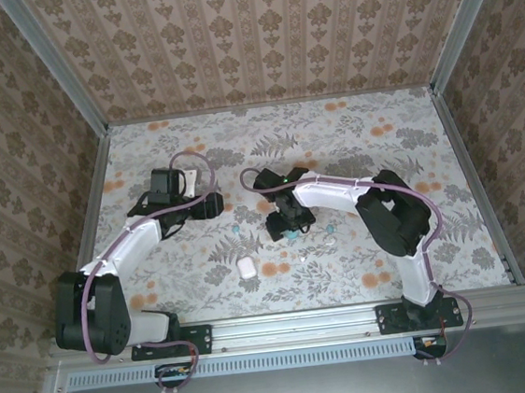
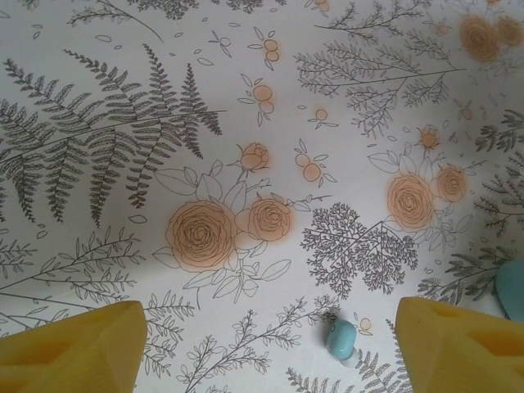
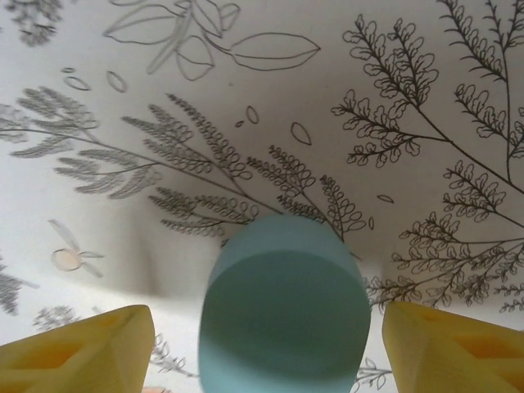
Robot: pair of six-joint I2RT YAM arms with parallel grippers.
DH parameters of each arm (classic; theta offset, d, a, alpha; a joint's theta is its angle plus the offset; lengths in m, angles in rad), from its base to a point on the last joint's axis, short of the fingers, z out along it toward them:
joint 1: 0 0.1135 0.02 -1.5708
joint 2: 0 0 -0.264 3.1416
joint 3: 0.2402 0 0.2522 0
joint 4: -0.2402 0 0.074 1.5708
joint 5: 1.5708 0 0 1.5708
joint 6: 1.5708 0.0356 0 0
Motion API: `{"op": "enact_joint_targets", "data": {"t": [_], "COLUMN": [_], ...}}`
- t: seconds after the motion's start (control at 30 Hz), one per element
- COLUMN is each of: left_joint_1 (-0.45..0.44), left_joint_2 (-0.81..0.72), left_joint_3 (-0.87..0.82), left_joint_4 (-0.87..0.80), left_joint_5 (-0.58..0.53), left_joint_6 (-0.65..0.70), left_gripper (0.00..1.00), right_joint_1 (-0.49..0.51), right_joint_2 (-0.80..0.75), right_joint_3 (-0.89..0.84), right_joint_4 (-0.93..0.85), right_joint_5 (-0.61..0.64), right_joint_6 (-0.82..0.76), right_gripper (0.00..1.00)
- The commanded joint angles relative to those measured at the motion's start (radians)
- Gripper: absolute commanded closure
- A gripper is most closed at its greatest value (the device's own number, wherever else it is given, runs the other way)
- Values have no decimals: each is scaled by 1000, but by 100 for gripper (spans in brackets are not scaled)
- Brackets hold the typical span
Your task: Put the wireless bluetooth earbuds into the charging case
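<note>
Left gripper [image 2: 270,348] hangs wide open and empty near the middle of the table [image 1: 379,147]; a teal earbud [image 2: 341,338] lies between its fingers, nearer the right one. Right gripper [image 3: 266,344], open too, straddles the teal case [image 3: 282,303] without touching it.

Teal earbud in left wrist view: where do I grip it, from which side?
Come from above and pinch the teal earbud across its narrower width; it lies on the table, those sides facing the open left gripper's fingers. Centre first: it sits nearer one finger.
</note>
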Motion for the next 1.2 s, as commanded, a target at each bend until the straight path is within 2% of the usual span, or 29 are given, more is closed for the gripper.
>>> {"op": "enact_joint_targets", "data": {"t": [0.0, 0.27, 0.4, 0.5, 0.6, 0.67, 0.77, 0.93, 1.07, 1.17], "left_joint_1": [-3, -1, 2, -2, -32, -73, -135, -132, -138, -175], "left_joint_2": [1, -25, -82, -164, -261, -321, -367, -296, -225, -189], "left_joint_3": [1, -21, -73, -161, -273, -316, -292, -103, 2, 54], "left_joint_4": [20, 68, 176, 361, 605, 674, 614, 380, 347, 331], "left_joint_5": [37, 112, 235, 433, 537, 544, 509, 557, 592, 568], "left_joint_6": [35, 60, 87, 138, 184, 252, 308, 173, -25, -145], "left_gripper": [20, 20, 21, 23, 24, 24, 22, 25, 29, 31], "right_joint_1": [5, 3, -1, -10, -20, -22, -21, -21, -21, -21], "right_joint_2": [29, -31, -109, -172, -231, -271, -346, -498, -553, -560], "right_joint_3": [27, 3, -4, 34, 107, 156, 186, 140, 113, 116], "right_joint_4": [-4, -3, -27, -110, -237, -305, -346, -280, -257, -252], "right_joint_5": [49, 79, 24, -87, -164, -185, -184, -196, -236, -225], "right_joint_6": [2, -114, -262, -405, -519, -574, -651, -723, -776, -791], "right_gripper": [31, 61, 72, 73, 73, 73, 73, 73, 72, 70]}}
